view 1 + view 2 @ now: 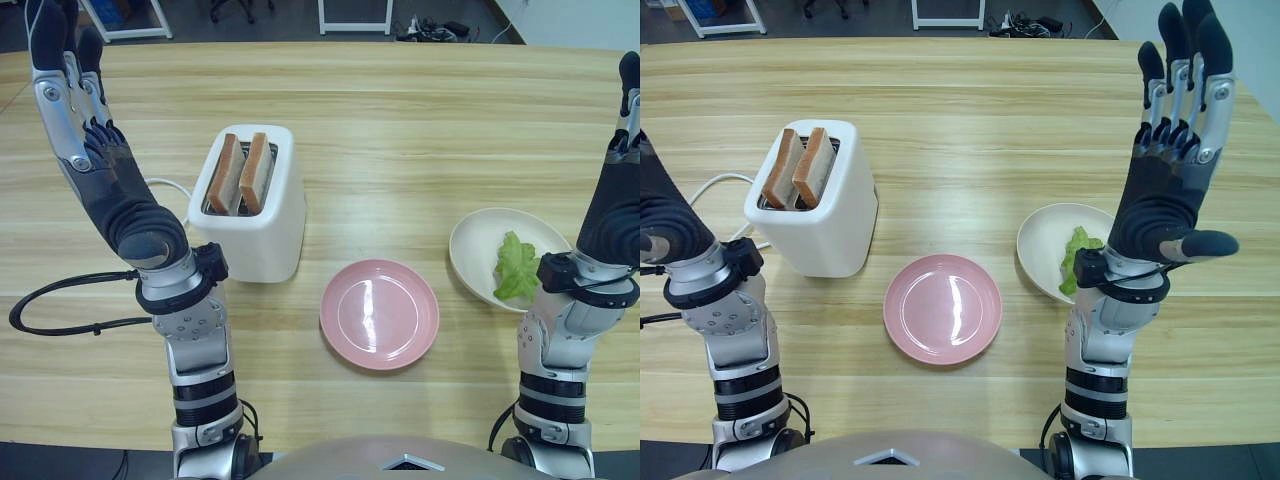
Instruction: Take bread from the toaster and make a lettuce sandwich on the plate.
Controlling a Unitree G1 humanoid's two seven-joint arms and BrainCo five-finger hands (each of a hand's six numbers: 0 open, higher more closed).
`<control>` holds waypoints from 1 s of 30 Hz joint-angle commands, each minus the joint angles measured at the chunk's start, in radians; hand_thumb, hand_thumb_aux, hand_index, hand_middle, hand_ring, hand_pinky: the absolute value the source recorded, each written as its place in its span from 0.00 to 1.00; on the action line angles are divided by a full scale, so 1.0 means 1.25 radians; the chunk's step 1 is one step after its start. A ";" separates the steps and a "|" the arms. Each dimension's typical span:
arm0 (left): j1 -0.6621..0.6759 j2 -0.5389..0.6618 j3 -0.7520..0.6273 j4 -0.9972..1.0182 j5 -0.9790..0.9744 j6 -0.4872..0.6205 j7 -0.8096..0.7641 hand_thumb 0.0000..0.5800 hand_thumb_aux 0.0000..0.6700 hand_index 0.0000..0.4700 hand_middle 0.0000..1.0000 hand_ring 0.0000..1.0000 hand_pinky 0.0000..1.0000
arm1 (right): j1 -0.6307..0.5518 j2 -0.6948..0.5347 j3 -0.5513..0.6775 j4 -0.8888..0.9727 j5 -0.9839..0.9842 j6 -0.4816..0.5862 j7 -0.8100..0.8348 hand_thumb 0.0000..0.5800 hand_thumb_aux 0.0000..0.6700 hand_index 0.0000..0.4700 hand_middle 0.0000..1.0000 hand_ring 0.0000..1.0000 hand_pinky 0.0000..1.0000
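Observation:
A white toaster stands on the wooden table with two bread slices upright in its slots. In front of it to the right lies a pink plate with nothing on it. A cream bowl at the right holds a lettuce leaf. My left hand is raised left of the toaster, fingers straight and holding nothing. My right hand is raised beside the bowl, fingers spread and holding nothing.
A white power cord runs from the toaster's left side. A black cable loops in the air from my left wrist. Chair and table legs stand beyond the far table edge.

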State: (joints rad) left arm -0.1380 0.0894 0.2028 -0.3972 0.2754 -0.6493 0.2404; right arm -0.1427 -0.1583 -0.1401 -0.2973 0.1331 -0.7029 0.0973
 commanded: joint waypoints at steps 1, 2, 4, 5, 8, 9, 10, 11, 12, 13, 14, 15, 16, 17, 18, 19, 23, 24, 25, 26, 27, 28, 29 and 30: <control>-0.006 -0.002 0.000 -0.004 0.007 0.008 -0.001 0.00 0.00 0.00 0.00 0.00 0.00 | 0.001 -0.003 -0.002 0.012 -0.022 -0.029 0.010 0.00 0.00 0.00 0.00 0.00 0.00; -0.006 -0.002 -0.001 -0.004 0.006 0.007 -0.002 0.00 0.00 0.00 0.00 0.00 0.00 | 0.000 -0.003 -0.001 0.015 -0.027 -0.036 0.012 0.00 0.00 0.00 0.00 0.00 0.00; -0.005 0.000 -0.002 -0.002 0.010 0.004 -0.003 0.00 0.00 0.00 0.00 0.00 0.00 | 0.001 -0.003 0.000 0.020 -0.034 -0.050 0.015 0.00 0.00 0.00 0.00 0.00 0.00; -0.003 0.002 -0.003 -0.001 0.014 0.001 -0.005 0.00 0.00 0.00 0.00 0.00 0.00 | 0.002 -0.003 0.001 0.023 -0.035 -0.055 0.017 0.00 0.00 0.00 0.00 0.00 0.00; -0.001 0.002 -0.007 0.003 0.028 -0.005 -0.005 0.00 0.00 0.00 0.00 0.00 0.00 | 0.001 -0.003 0.001 0.027 -0.037 -0.063 0.018 0.00 0.00 0.00 0.00 0.00 0.00; -0.001 0.000 -0.005 0.003 0.033 -0.004 -0.003 0.00 0.00 0.00 0.00 0.00 0.00 | -0.001 -0.003 0.001 0.030 -0.039 -0.066 0.019 0.00 0.00 0.00 0.00 0.00 0.00; 0.000 0.004 0.003 0.003 0.048 0.007 -0.002 0.00 0.00 0.00 0.00 0.00 0.00 | -0.002 -0.003 0.000 0.033 -0.040 -0.069 0.019 0.00 0.00 0.00 0.00 0.00 0.00; -0.005 0.018 0.024 0.010 0.098 0.037 0.004 0.00 0.00 0.00 0.00 0.00 0.00 | -0.002 -0.004 -0.001 0.035 -0.041 -0.073 0.019 0.00 0.00 0.00 0.00 0.00 0.00; -0.013 0.042 0.050 0.027 0.145 0.074 0.008 0.00 0.00 0.00 0.00 0.00 0.00 | -0.002 -0.005 -0.003 0.037 -0.040 -0.076 0.019 0.00 0.00 0.00 0.00 0.00 0.00; -0.020 0.075 0.076 0.050 0.198 0.113 0.010 0.00 0.00 0.00 0.00 0.00 0.00 | 0.001 -0.006 -0.005 0.037 -0.041 -0.078 0.018 0.00 0.00 0.00 0.00 0.00 0.00; -0.026 0.111 0.098 0.077 0.247 0.141 0.014 0.00 0.00 0.00 0.00 0.00 0.00 | 0.002 -0.006 -0.007 0.039 -0.041 -0.081 0.017 0.00 0.00 0.00 0.00 0.00 0.00; -0.026 0.155 0.112 0.108 0.310 0.180 0.015 0.00 0.00 0.00 0.00 0.00 0.00 | 0.004 -0.004 -0.009 0.041 -0.045 -0.085 0.014 0.00 0.00 0.00 0.00 0.00 0.00; -0.021 0.198 0.117 0.140 0.366 0.214 0.010 0.00 0.00 0.00 0.00 0.00 0.00 | 0.006 -0.001 -0.010 0.043 -0.049 -0.088 0.012 0.00 0.00 0.00 0.00 0.00 0.00; -0.011 0.236 0.116 0.171 0.406 0.241 -0.003 0.00 0.00 0.00 0.00 0.00 0.00 | 0.008 0.003 -0.010 0.045 -0.054 -0.092 0.009 0.00 0.00 0.00 0.00 0.00 0.00; 0.001 0.267 0.110 0.196 0.428 0.261 -0.018 0.00 0.00 0.00 0.00 0.00 0.00 | 0.010 0.007 -0.009 0.048 -0.062 -0.097 0.006 0.00 0.00 0.00 0.00 0.00 0.00; 0.015 0.286 0.100 0.213 0.416 0.267 -0.044 0.00 0.00 0.00 0.00 0.00 0.00 | 0.012 0.010 -0.009 0.050 -0.069 -0.102 0.004 0.00 0.00 0.00 0.00 0.00 0.00; 0.067 0.327 0.063 0.241 0.369 0.299 -0.131 0.00 0.00 0.00 0.00 0.00 0.00 | 0.015 0.013 -0.010 0.058 -0.084 -0.115 -0.005 0.00 0.00 0.00 0.00 0.00 0.00; 0.075 0.336 0.055 0.247 0.373 0.309 -0.145 0.00 0.00 0.00 0.00 0.00 0.00 | 0.016 0.013 -0.012 0.059 -0.086 -0.118 -0.007 0.00 0.00 0.00 0.00 0.00 0.00; 0.083 0.343 0.047 0.250 0.376 0.320 -0.157 0.00 0.00 0.00 0.00 0.00 0.00 | 0.017 0.013 -0.013 0.059 -0.087 -0.119 -0.008 0.00 0.00 0.00 0.00 0.00 0.00; 0.091 0.346 0.039 0.251 0.368 0.333 -0.176 0.00 0.00 0.00 0.00 0.00 0.00 | 0.017 0.013 -0.014 0.060 -0.088 -0.121 -0.010 0.00 0.00 0.00 0.00 0.00 0.00; 0.099 0.349 0.029 0.250 0.368 0.345 -0.189 0.00 0.00 0.00 0.00 0.00 0.00 | 0.018 0.014 -0.015 0.062 -0.090 -0.124 -0.011 0.00 0.00 0.00 0.00 0.00 0.00; 0.105 0.352 0.020 0.248 0.369 0.356 -0.198 0.00 0.00 0.00 0.00 0.00 0.00 | 0.018 0.014 -0.015 0.064 -0.091 -0.126 -0.012 0.00 0.00 0.00 0.00 0.00 0.00; 0.110 0.349 0.012 0.245 0.362 0.366 -0.207 0.00 0.00 0.00 0.00 0.00 0.00 | 0.019 0.014 -0.016 0.066 -0.092 -0.129 -0.014 0.00 0.00 0.00 0.00 0.00 0.00; 0.112 0.349 0.005 0.244 0.360 0.374 -0.210 0.00 0.00 0.00 0.00 0.00 0.00 | 0.019 0.015 -0.015 0.069 -0.095 -0.131 -0.015 0.00 0.00 0.00 0.00 0.00 0.00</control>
State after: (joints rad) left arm -0.0120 0.5216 0.2320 -0.0902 0.7347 -0.2037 -0.0007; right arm -0.1250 -0.1404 -0.1550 -0.2219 0.0354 -0.8611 0.0804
